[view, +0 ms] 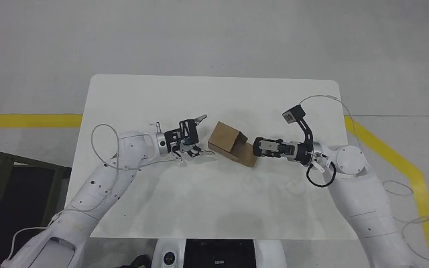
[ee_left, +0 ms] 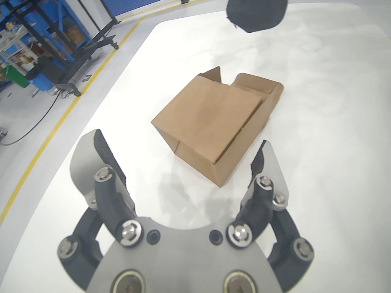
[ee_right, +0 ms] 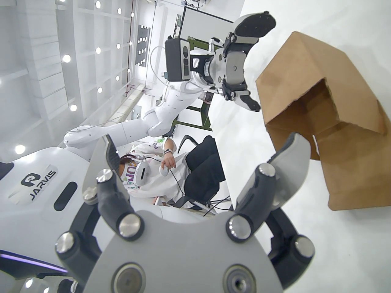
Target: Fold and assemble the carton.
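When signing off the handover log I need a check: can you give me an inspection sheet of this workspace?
Surface: white table, no marks seen.
Job's things: brown carton lying mid-table, one end open, flaps unfolded, not held.
Clutter: nothing seen.
Grippers: left gripper open, beside the carton's closed end, apart from it; right gripper open at the open end, contact cannot be told.
Cables: thin cable looping off the left arm, another off the right arm.
Surroundings: yellow floor line on grey floor.

Top cam overhead; wrist cams share carton (view: 231, 143), opp. sides.
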